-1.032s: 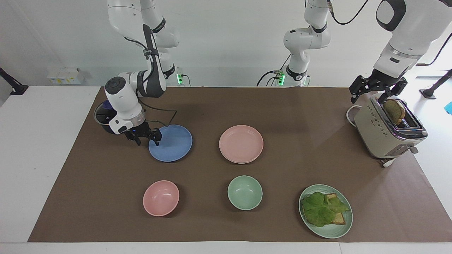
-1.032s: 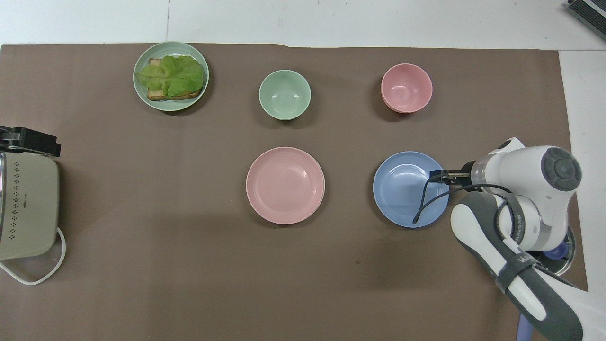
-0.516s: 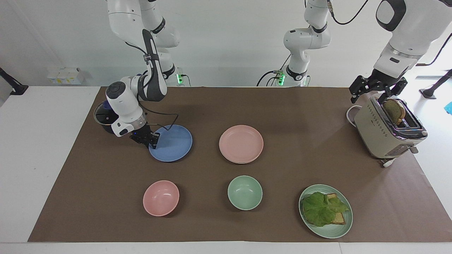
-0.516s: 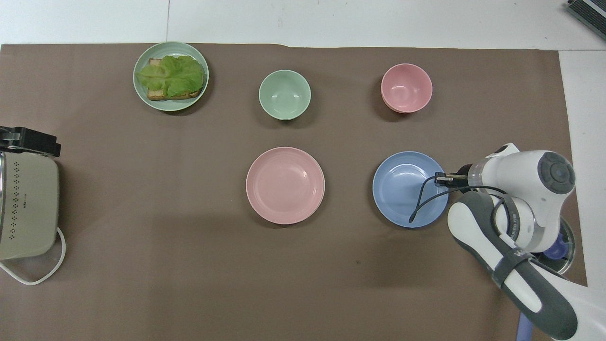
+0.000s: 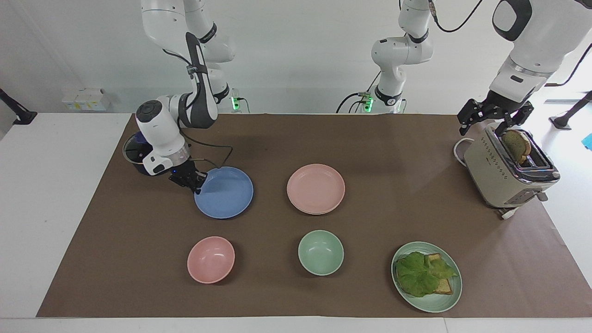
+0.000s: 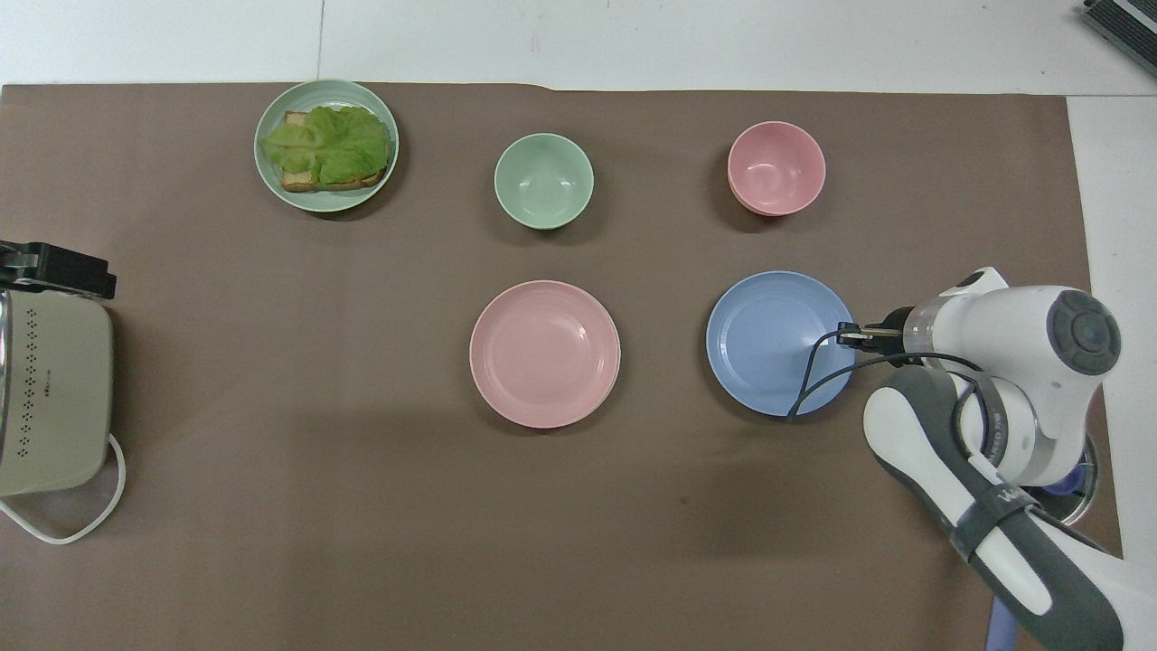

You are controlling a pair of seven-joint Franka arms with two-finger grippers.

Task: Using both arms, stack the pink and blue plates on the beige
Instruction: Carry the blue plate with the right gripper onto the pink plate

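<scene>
My right gripper (image 5: 198, 180): jaws were spread a second ago, now pinched tight on rim of round matte blue plate (image 5: 225, 193), at edge toward right arm's end of table. Plate since shifted slightly on brown mat (image 5: 296, 296). Round pale pink plate (image 5: 316, 188) unmoved mid-table, stacked on cream-beige plate (image 5: 309, 211) whose rim peeks out beneath. My left gripper (image 5: 495, 119) unchanged, waiting with jaws wide open, holding nothing, over boxy beige toaster (image 5: 499, 175).
</scene>
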